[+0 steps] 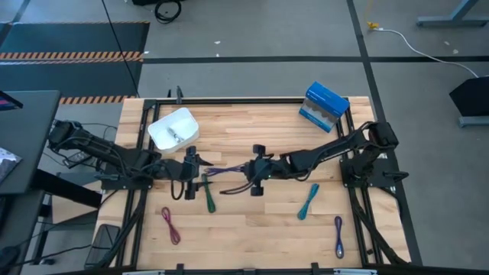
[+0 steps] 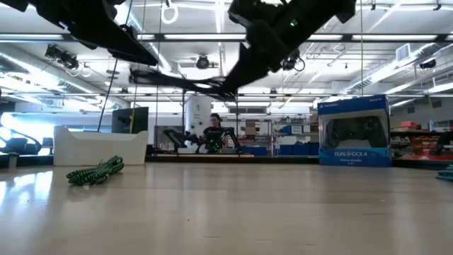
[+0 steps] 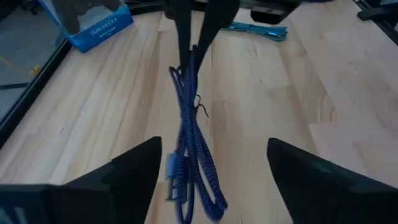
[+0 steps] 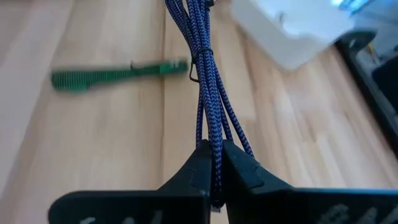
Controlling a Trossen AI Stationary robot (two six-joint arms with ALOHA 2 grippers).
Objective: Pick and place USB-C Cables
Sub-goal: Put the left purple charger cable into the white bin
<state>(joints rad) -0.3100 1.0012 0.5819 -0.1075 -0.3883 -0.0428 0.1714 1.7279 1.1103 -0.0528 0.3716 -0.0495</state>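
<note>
A blue-purple braided cable bundle (image 1: pixel 225 172) hangs in the air between my two grippers. My right gripper (image 4: pixel 214 155), also seen in the high view (image 1: pixel 253 168), is shut on its end. My left gripper (image 3: pixel 214 149) is open; its fingers stand on either side of the bundle's free end (image 3: pixel 189 186) without touching it. A green cable (image 1: pixel 208 195) lies on the table just nearside of them. Magenta (image 1: pixel 170 225), teal (image 1: pixel 309 201) and purple (image 1: pixel 338 235) cables lie flat on the wood. A whitish cable rests in the white tray (image 1: pixel 163 131). My right gripper pinches the blue-purple bundle between its two fingers at one end (image 4: pixel 213 138), with several strands together. The fingers come slanting down from the table's right and lie along the cable. The bundle is lifted clear and reaches out toward my left gripper.
The blue and white box (image 1: pixel 325 105) stands at the far right of the table. The white tray sits far left, just beyond my left arm. In the low view the green cable (image 2: pixel 95 171) lies in front of the tray (image 2: pixel 99 145). A person shows far behind the table.
</note>
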